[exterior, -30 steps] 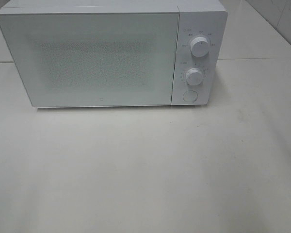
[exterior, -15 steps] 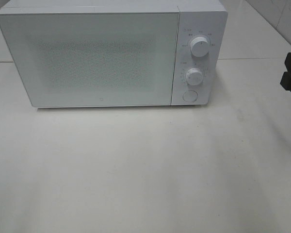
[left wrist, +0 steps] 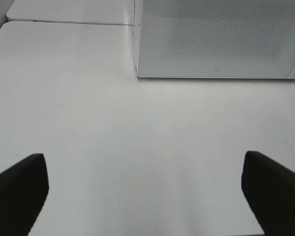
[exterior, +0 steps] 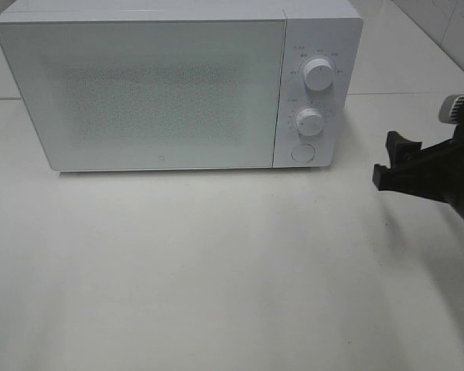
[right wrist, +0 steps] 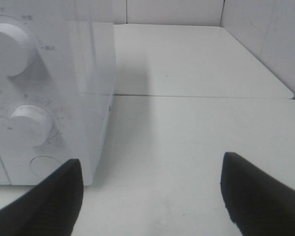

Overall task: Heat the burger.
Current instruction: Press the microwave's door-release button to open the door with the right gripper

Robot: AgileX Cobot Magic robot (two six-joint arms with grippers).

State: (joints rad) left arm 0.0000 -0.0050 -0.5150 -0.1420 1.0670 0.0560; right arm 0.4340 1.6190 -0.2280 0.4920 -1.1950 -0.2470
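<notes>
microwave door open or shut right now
Shut. The microwave door sits flush with the control panel, no gap shows along its edges, and the inside is hidden.

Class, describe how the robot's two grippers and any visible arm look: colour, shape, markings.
The right gripper is matte black with two blunt angular fingers on a dark arm carrying a silver-grey cylindrical part. The left gripper shows only two plain black wedge-shaped fingers. No markings or cables show.
</notes>
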